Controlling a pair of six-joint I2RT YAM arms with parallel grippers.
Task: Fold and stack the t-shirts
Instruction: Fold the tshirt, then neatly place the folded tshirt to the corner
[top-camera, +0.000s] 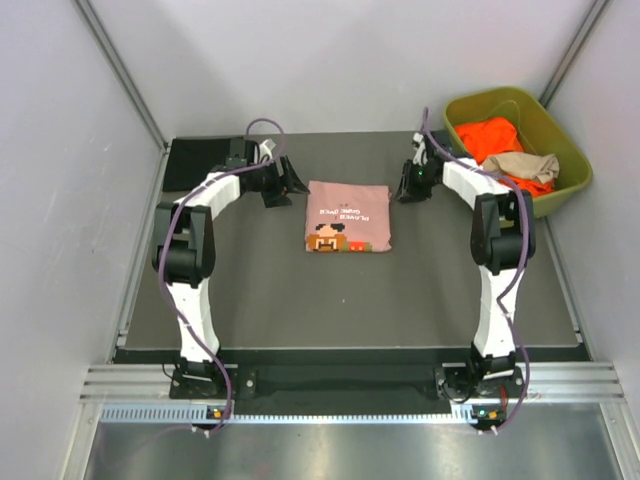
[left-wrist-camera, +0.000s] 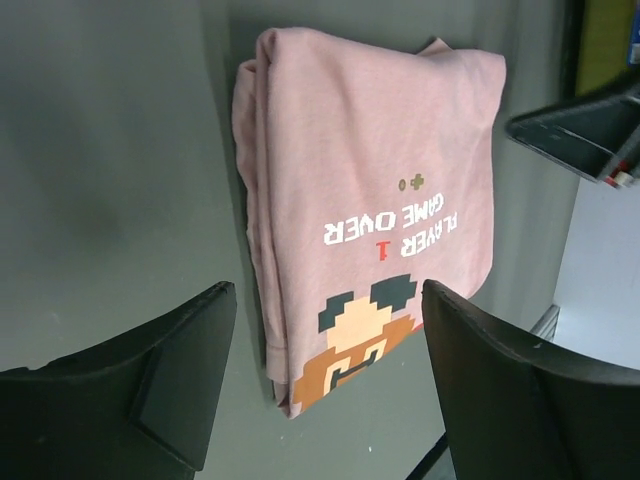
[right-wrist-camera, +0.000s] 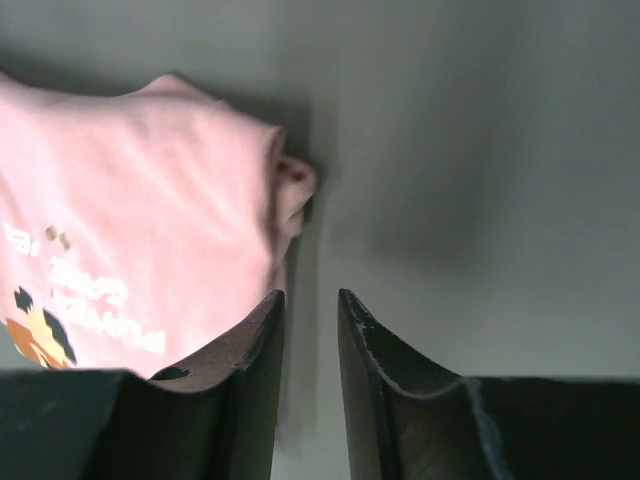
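Folded pink t-shirt (top-camera: 346, 217) is laid flat on the worktop (top-camera: 300, 300). Beside it, the left pincer (top-camera: 284, 190) is spread wide, empty; the right pincer (top-camera: 408, 190) is parted narrowly, nothing gripped.

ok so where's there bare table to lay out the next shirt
The widest bare stretch of table lies between the folded pink t-shirt and the arm bases. Crowded beside the shirt, where the left gripper and right gripper flank it, and at the green bin far right.
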